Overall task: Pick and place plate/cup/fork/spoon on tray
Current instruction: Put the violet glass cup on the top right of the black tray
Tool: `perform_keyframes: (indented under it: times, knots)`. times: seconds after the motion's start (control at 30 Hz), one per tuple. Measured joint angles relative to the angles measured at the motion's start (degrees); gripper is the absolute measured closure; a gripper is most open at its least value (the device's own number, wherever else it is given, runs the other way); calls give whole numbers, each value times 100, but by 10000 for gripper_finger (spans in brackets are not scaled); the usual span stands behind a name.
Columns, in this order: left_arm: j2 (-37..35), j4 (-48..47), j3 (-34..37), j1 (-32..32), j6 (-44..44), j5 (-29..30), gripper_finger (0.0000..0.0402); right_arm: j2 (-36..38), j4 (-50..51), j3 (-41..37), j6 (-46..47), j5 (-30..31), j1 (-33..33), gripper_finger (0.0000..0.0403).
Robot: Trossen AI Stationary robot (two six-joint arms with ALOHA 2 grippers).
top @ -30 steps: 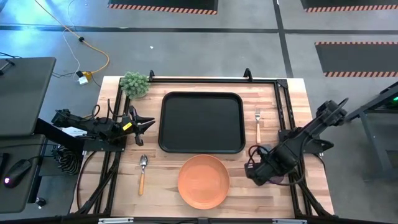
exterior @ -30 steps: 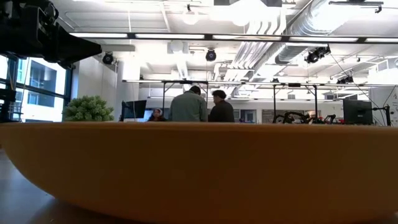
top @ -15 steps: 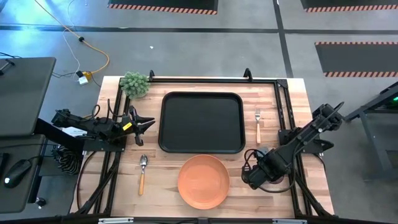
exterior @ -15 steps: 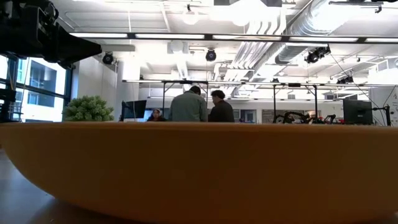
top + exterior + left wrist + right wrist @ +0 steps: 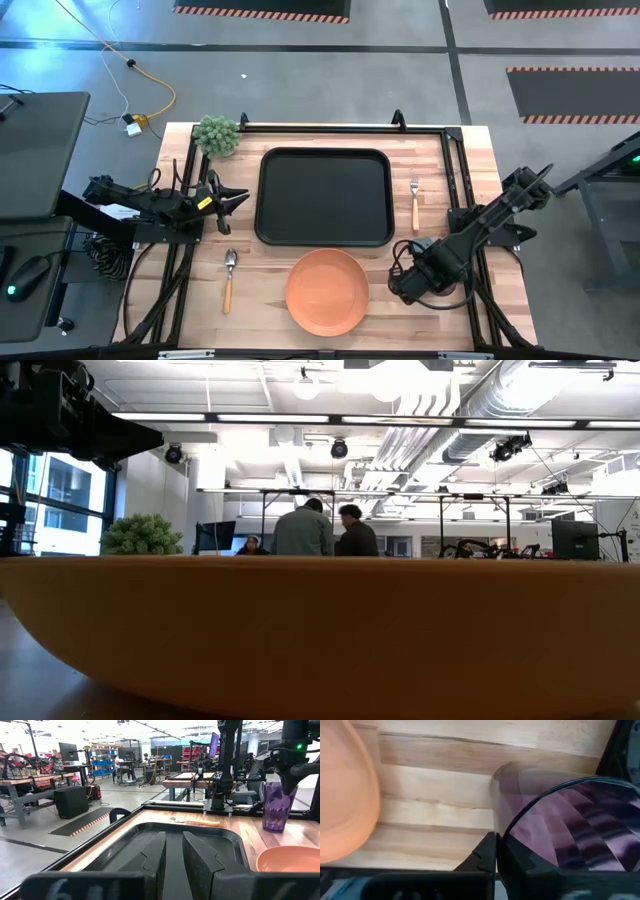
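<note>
The black tray [image 5: 262, 197] lies mid-table. The orange plate [image 5: 327, 291] lies on the table near of it and fills the low view [image 5: 320, 630]. The fork [image 5: 414, 198] lies right of the tray, and the spoon [image 5: 229, 278] lies near left. The purple cup [image 5: 276, 805] stands upright right of the plate, under my right gripper [image 5: 415, 282], which is shut on it. My left gripper [image 5: 232, 197] waits left of the tray, slightly open and empty. My right gripper holds the cup's wall at the rim [image 5: 499, 827], on the side toward the plate. One finger [image 5: 487, 854] is outside the wall and the other seems to be inside. The fingers come from above, pointing down. The cup stays upright; whether its base is on the table I cannot tell.
A small green plant [image 5: 217, 134] stands at the table's far left corner. A black frame rail [image 5: 455, 170] runs along the table's right side by the fork. People stand in the room beyond the table [image 5: 320, 530].
My right gripper has gone a little toward the table's left and near edges, closer to the plate, and has then kept still. The left arm, plate, tray, fork and spoon have not moved.
</note>
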State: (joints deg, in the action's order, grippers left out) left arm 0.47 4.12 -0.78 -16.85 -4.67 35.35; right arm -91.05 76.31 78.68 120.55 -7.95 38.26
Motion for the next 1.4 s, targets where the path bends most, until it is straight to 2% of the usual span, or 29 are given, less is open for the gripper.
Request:
perform_keyframes:
  times: [0.3, 0.7, 1.0, 1.4]
  knots:
    - [0, 2, -2, -1, -2, -2, 346, 2, 455, 640, -109, 404, -124, 401]
    - [0, 0, -2, -1, 2, -24, 346, 4, 1002, 1262, -1842, 876, -1082, 402]
    - [0, 1, -1, -1, 2, -22, 346, 4, 1369, 1648, -3972, 1205, -2293, 402]
    - [0, 0, -2, -1, 0, -17, 346, 4, 1043, 1842, -7945, 1499, -4459, 402]
